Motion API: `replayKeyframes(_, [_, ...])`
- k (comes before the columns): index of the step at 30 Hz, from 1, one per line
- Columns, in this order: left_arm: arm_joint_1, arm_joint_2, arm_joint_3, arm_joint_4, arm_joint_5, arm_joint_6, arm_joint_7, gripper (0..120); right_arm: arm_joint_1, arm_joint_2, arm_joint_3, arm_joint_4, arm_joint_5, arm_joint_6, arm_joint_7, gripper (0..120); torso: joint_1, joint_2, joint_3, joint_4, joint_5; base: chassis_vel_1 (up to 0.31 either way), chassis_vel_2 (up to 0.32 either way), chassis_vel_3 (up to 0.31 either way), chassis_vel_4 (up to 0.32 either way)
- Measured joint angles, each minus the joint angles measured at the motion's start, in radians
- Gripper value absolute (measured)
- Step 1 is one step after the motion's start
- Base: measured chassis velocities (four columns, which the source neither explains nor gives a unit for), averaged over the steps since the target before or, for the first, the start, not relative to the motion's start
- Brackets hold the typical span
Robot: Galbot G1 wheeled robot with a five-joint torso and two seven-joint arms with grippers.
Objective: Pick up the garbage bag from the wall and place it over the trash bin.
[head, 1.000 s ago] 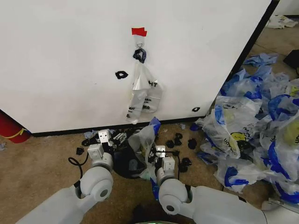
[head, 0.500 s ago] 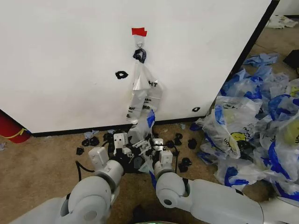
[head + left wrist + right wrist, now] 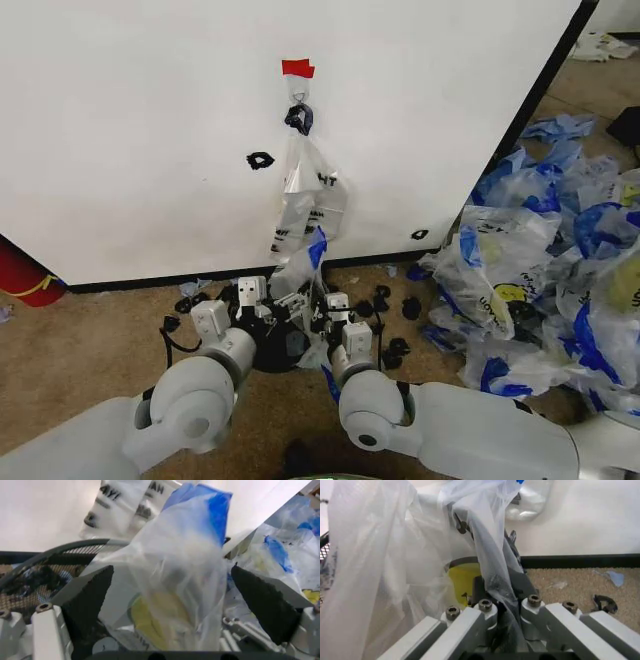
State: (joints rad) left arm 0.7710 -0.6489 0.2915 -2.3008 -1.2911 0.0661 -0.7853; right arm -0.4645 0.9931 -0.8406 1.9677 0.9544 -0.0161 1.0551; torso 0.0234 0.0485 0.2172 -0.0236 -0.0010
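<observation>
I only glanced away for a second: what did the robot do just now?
The left hand swung in from beside the bin to the garbage bag, fingers open around it. The right hand stayed clamped on the plastic. The other bag on the wall hook didn't move.

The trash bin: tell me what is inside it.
The garbage bag bunches at the trash bin's mesh rim, between the open left tool; it hides the bottom.

The garbage bag [image 3: 303, 275] (blue handle up) stands bunched over the trash bin [image 3: 272, 345].
</observation>
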Motion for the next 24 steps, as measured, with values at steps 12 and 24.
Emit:
replayKeyframes(12, [-0.030,-0.022,0.022,0.026,-0.027,0.003,-0.004,91,0.008,0.002,-0.006,-0.004,-0.002,0.000,-0.002,0,0.000,0.000,0.000,0.0000,0.0000,0.000,0.000,0.000,0.000])
replayKeyframes(24, [-0.034,-0.031,0.027,0.042,-0.028,0.003,-0.005,56,0.004,0.000,-0.008,-0.004,-0.015,0.002,-0.006,0,0.000,0.000,0.000,0.0000,0.0000,0.000,0.000,0.000,0.000])
